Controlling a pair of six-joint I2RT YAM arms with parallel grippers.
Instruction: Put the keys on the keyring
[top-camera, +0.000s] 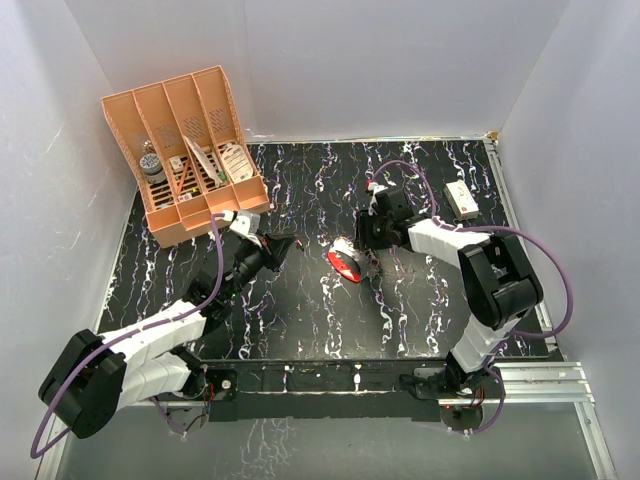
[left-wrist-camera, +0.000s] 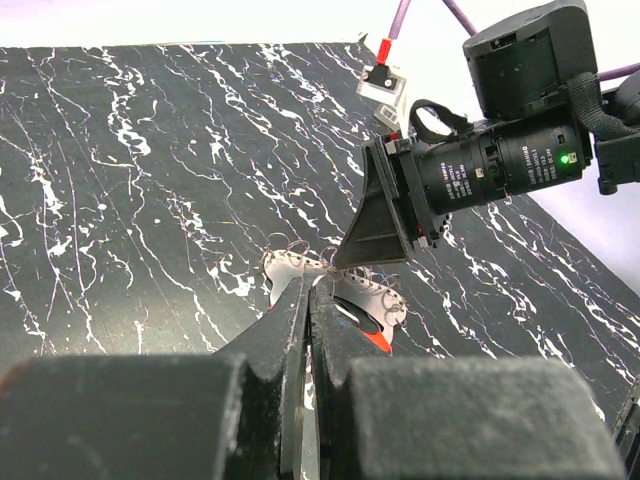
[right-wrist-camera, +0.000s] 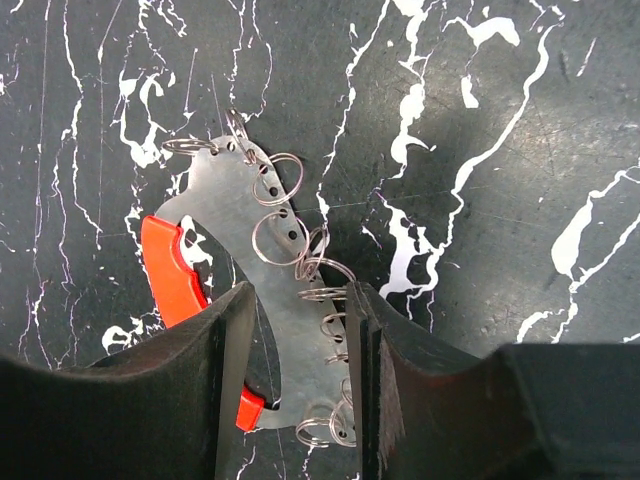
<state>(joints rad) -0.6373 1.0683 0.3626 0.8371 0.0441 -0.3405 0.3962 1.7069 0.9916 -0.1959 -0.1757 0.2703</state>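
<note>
The keyring (top-camera: 345, 262) lies flat on the black marbled table (top-camera: 300, 320). It is a pale grey plate (right-wrist-camera: 235, 200) with a thick red crescent (right-wrist-camera: 170, 270) on one side and several thin wire rings (right-wrist-camera: 275, 180) along the other. My right gripper (right-wrist-camera: 300, 295) is open and stands over it, one finger on each side of the plate; the right finger (right-wrist-camera: 365, 330) sits against the wire rings. My left gripper (left-wrist-camera: 307, 282) is shut, its tips high above the table to the left of the keyring (left-wrist-camera: 385, 300), with a key showing at its fingertips.
An orange divided organiser (top-camera: 185, 150) with small items stands at the back left. A small white box with a red mark (top-camera: 461, 198) lies at the back right. The right arm's wrist camera (left-wrist-camera: 500, 165) hangs close above the keyring. White walls enclose the table.
</note>
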